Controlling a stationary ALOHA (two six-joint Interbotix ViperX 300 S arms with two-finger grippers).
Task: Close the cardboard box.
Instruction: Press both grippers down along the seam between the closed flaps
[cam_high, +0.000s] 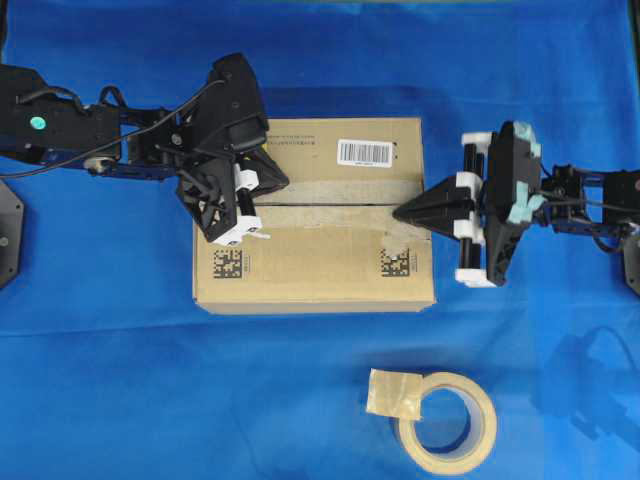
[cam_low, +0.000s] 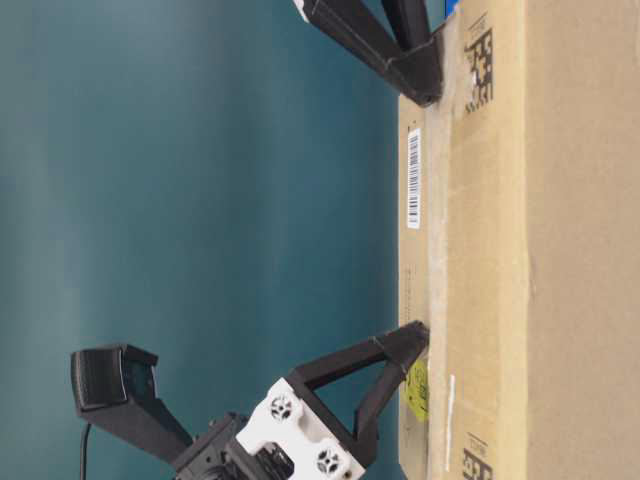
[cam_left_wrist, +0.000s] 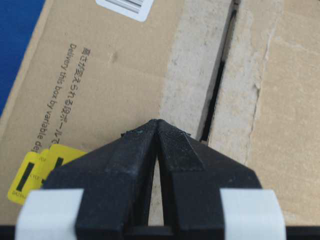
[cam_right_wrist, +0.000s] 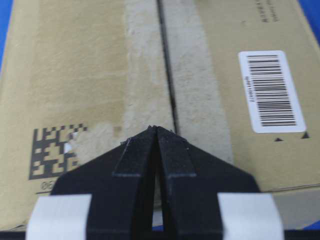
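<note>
- A large brown corrugated cardboard box (cam_high: 315, 215) sits at the centre of a blue cloth-covered table (cam_high: 120, 380), its top flaps folded flat and meeting along a narrow centre seam.
- The black left gripper (cam_high: 258, 205), fingers pressed together on nothing, rests its tip on the box's top near the left end of the seam.
- The black right gripper (cam_high: 400, 214), fingers likewise together and empty, touches the box's right end at the seam.
- A beige tape roll (cam_high: 447, 422) lies on the cloth, apart from the box's front edge.
</note>
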